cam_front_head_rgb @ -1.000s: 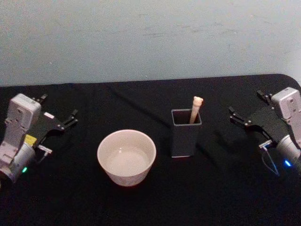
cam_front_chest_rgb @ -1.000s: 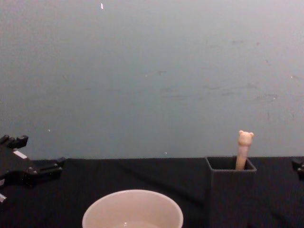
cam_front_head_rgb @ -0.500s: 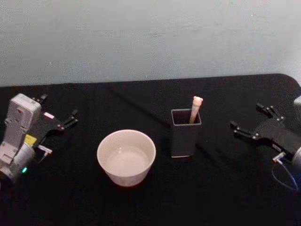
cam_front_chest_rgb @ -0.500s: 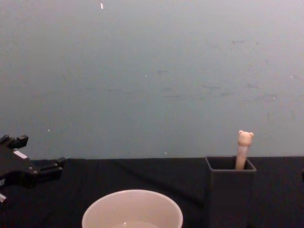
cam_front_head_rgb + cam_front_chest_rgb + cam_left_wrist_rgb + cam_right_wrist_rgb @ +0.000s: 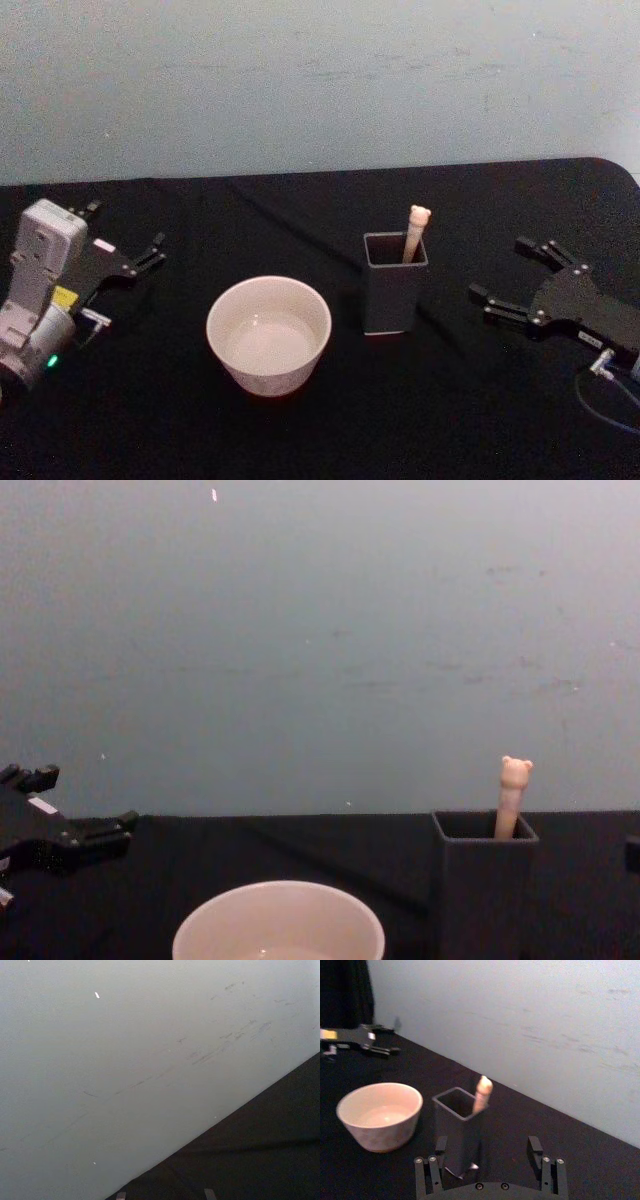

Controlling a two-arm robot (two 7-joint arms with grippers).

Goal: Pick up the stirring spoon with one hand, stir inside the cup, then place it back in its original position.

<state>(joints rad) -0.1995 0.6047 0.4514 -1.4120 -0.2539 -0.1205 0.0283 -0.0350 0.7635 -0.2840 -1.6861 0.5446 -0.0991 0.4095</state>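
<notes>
Looking down, we see the stirring spoon standing in the dark holder, beside the cup. Our right gripper hovers near the holder with its jaws apart. Our left gripper rests at the far left, likewise spread.

black tabletop with 2 things on it
the cream-white cup sits near the middle; the dark grey square holder stands upright to its right and a little farther back, near it but not touching. the black surface runs back to a pale wall and rounds off at its far right corner.
</notes>
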